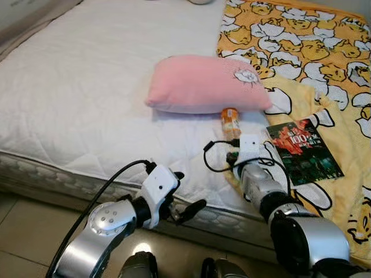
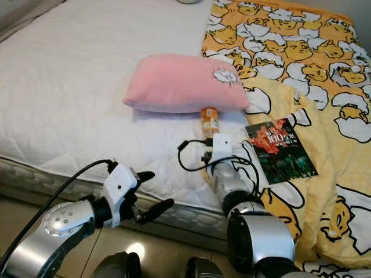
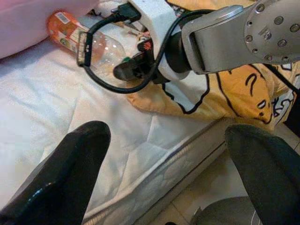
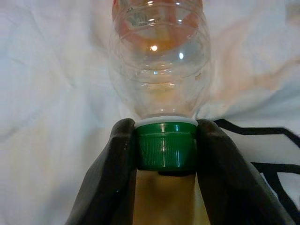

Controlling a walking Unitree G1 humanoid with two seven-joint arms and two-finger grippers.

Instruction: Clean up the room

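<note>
An empty clear plastic bottle with an orange label lies on the bed, its base against a pink pillow. My right gripper is shut on the bottle's green cap, one black finger on each side. From the head, that gripper sits at the edge of the yellow duck blanket. My left gripper is open, raised beside the mattress edge with nothing between its fingers. It looks towards the bottle and the right wrist.
A dark book with a red cover picture lies on the blanket right of my right arm. The white quilted mattress stretches to the left. Tiled floor runs along the bed's near side.
</note>
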